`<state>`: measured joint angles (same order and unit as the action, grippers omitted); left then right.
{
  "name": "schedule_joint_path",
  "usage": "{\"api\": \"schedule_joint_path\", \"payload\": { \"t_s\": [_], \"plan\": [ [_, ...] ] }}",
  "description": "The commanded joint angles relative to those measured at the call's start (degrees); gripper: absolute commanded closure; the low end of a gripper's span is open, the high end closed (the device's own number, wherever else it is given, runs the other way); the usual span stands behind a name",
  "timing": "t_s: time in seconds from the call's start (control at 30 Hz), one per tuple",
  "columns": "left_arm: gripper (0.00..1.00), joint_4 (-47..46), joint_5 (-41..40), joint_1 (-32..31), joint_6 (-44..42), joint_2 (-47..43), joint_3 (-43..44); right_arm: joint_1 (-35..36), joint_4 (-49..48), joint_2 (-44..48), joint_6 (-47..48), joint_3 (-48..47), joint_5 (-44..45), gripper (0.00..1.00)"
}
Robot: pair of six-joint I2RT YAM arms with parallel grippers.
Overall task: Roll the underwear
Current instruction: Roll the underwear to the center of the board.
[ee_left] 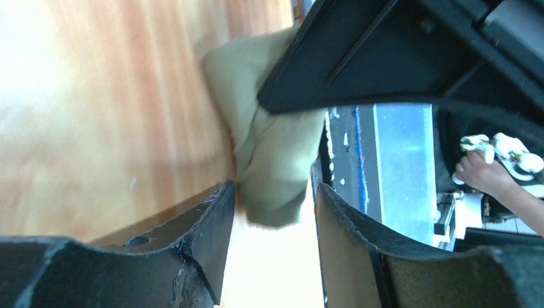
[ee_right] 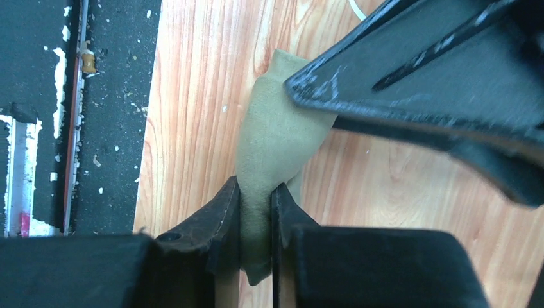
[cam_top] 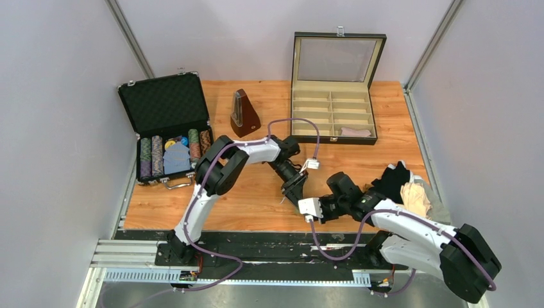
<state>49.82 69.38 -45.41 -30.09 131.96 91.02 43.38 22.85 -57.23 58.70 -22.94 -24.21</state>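
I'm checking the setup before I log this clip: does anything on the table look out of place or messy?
Nothing spilled or broken. The spare underwear pile, black and cream, is heaped loosely at the table's right edge, and the olive underwear is a crumpled wad pinched in the right gripper's jaws.

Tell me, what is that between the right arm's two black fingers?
The olive underwear: in the right wrist view the right gripper pinches a fold of it, over the wooden table.
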Motion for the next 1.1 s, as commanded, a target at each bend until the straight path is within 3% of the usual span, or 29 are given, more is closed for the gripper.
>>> {"api": "schedule_joint_path", "payload": {
  "t_s": [0.0,0.07,0.17,0.27,0.33,0.47,0.53,0.73,0.93,1.07],
  "plan": [
    [0.41,-5.2,-8.9,4.7,5.3,-7.6,-4.5,-3.6,6.8,-3.5,-3.1,-1.3,-8.0,1.0],
    [0.35,-12.4,-10.4,6.1,9.0,-14.2,-9.5,-6.6,7.5,-6.8,-4.7,-2.3,-11.3,1.0],
    [0.34,-30.5,-14.6,6.5,13.5,-26.6,-22.7,-12.4,8.3,-12.3,-6.8,-5.0,-15.4,1.0],
    [0.34,-47.4,-25.1,5.2,15.9,-35.1,-33.1,-16.9,9.1,-18.7,-8.0,-8.5,-17.3,1.0],
    [0.34,-52.6,-31.5,2.9,12.5,-39.3,-37.6,-18.7,9.5,-22.4,-8.4,-11.0,-18.5,1.0],
    [0.32,-60.0,-38.2,-4.0,-8.1,-45.4,-45.3,-20.3,14.7,-32.5,-8.9,-18.1,-19.6,1.0],
    [0.31,-64.1,-37.3,-5.0,-17.6,-46.4,-48.2,-21.9,17.0,-37.6,-10.9,-21.2,-20.8,1.0],
    [0.31,-60.4,-28.1,-5.4,-32.4,-40.7,-44.7,-26.8,19.8,-47.4,-14.6,-26.5,-25.2,1.0],
    [0.32,-58.2,-27.9,-7.2,-28.2,-33.8,-40.8,-27.1,19.4,-47.5,-15.1,-26.7,-24.8,1.0],
    [0.33,-51.7,-27.5,-7.8,-28.1,-30.1,-37.1,-27.2,19.4,-48.4,-16.6,-27.2,-24.8,1.0]
  ]
}}
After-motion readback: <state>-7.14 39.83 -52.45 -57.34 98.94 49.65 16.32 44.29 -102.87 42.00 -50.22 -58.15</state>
